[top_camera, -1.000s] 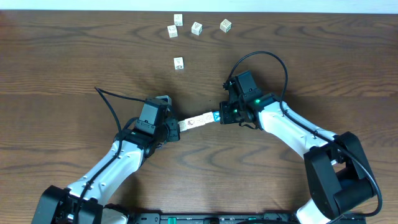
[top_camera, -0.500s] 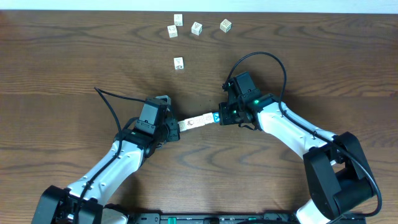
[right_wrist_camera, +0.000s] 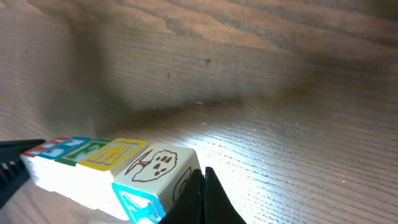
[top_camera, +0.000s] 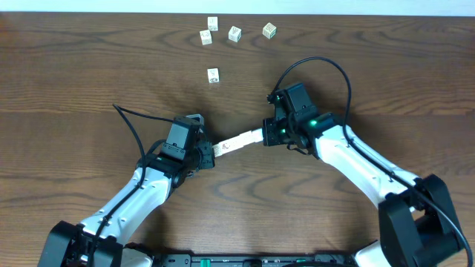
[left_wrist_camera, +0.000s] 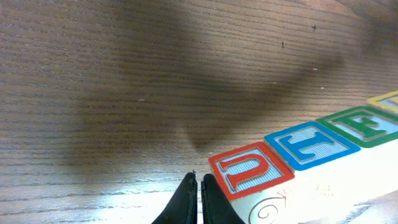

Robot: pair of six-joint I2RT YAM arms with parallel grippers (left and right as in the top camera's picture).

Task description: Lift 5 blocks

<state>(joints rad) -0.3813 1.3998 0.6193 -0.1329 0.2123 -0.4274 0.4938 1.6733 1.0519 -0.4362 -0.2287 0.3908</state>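
Left end effector (left_wrist_camera: pixel 199 182) beside red-U block (left_wrist_camera: pixel 252 172)

A row of five small cream wooden letter cubes (top_camera: pixel 237 141) ran end to end at the centre of the overhead frame, slanting from lower left to upper right. From the lower-left end came a red-edged cube (left_wrist_camera: pixel 250 173), a blue-edged cube (left_wrist_camera: pixel 313 144), a green-edged cube (left_wrist_camera: pixel 360 124), a yellow-edged cube (right_wrist_camera: pixel 121 153) and a brown tree-printed cube (right_wrist_camera: pixel 155 165).

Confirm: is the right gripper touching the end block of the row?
Touching. Right wrist view: the shut right gripper sits flush against the end block, with no gap between them.
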